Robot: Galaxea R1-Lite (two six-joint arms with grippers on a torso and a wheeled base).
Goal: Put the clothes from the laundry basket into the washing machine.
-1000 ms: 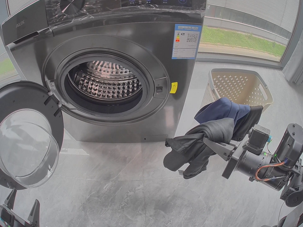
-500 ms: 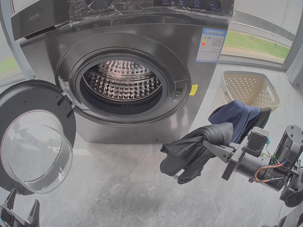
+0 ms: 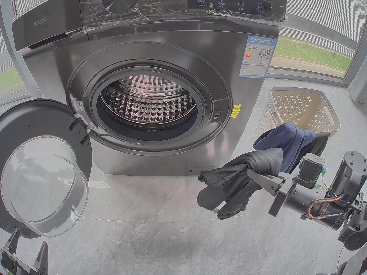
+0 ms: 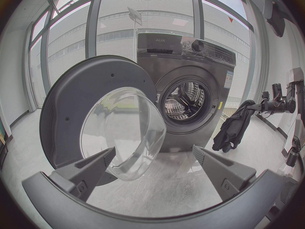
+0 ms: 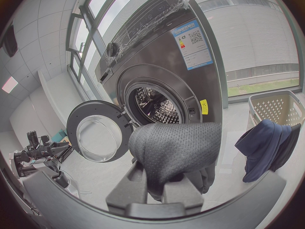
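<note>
A grey washing machine (image 3: 160, 50) stands ahead with its drum (image 3: 147, 100) bare and its round door (image 3: 38, 169) swung wide to the left. My right gripper (image 3: 257, 174) is shut on a dark grey garment (image 3: 233, 180) that hangs above the floor, to the right of and below the drum opening. The same garment (image 5: 174, 150) drapes over the fingers in the right wrist view. A blue garment (image 3: 286, 140) and a black one (image 3: 317, 144) hang over the front rim of the beige laundry basket (image 3: 306, 107). My left gripper (image 4: 152, 155) is open, low at the left, facing the door.
The laundry basket stands on the floor right of the machine, by a glass wall (image 3: 317, 27). Grey tiled floor (image 3: 153, 226) lies bare in front of the machine. The open door (image 4: 95, 115) juts out over the floor on the left side.
The head view shifted left between the earliest frame and now, so the machine sits more centred. The right gripper keeps its hold on the dark garment, which swings slightly.
</note>
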